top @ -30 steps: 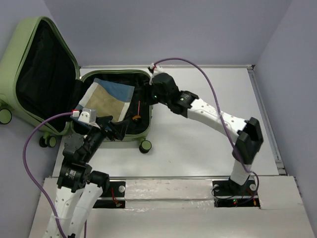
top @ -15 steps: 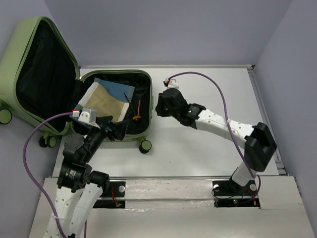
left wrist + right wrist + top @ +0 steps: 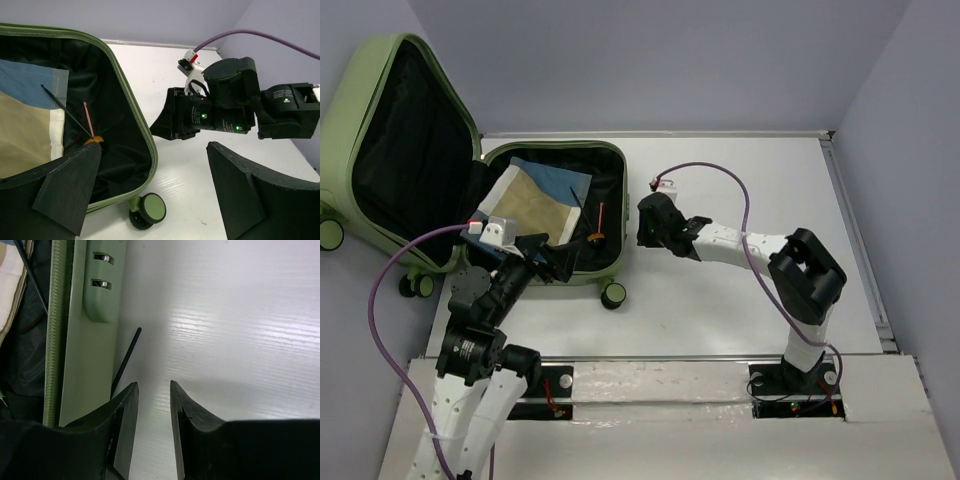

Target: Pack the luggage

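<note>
Inside the luggage [image 3: 560,147] lie folded cloths [image 3: 535,205]; left gripper [image 3: 153,149] spread, right gripper [image 3: 153,385] barely parted

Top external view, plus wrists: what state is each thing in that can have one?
luggage: open, lid propped up at the left.
folded cloth: lying flat inside the luggage base.
left gripper: open wide, empty.
right gripper: narrowly open, empty, over the table beside the luggage.

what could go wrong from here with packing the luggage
The thin black rod seems to lie outside the luggage by its wall; the right tool, jaws narrowly apart and empty, may slide off it. The left tool hangs wide open over the near rim and might strike it if lowered.
</note>
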`<move>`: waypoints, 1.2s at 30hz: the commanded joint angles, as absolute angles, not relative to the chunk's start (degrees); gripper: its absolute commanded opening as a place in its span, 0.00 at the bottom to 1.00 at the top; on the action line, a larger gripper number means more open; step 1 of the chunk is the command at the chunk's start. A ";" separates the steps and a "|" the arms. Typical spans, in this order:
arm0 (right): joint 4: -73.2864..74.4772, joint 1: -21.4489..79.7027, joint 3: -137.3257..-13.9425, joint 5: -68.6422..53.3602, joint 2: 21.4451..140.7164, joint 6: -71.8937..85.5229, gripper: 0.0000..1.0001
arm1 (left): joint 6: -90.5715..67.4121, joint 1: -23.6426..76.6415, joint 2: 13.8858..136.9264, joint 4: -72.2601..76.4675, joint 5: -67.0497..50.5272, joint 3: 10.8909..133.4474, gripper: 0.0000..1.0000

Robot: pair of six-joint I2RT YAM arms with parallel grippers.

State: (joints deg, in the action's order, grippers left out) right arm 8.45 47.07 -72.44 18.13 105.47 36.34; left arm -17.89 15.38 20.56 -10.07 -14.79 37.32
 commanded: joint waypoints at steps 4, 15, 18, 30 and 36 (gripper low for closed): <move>-1.65 47.46 -74.27 15.29 109.59 40.43 0.40 | -17.32 15.38 21.09 -7.21 -15.56 37.18 0.99; -6.33 47.46 -75.76 13.01 116.10 41.48 0.42 | -17.23 15.38 20.74 -7.21 -15.47 37.18 0.99; -7.03 47.46 -76.02 13.01 117.33 41.66 0.42 | -17.31 15.38 20.74 -7.21 -15.47 37.18 0.99; -8.44 47.46 -77.87 12.92 122.86 40.26 0.46 | -17.31 15.29 20.65 -7.21 -15.47 37.09 0.99; -7.04 48.60 -79.36 12.13 125.85 39.03 0.47 | -17.31 15.29 20.57 -7.21 -15.56 37.18 0.99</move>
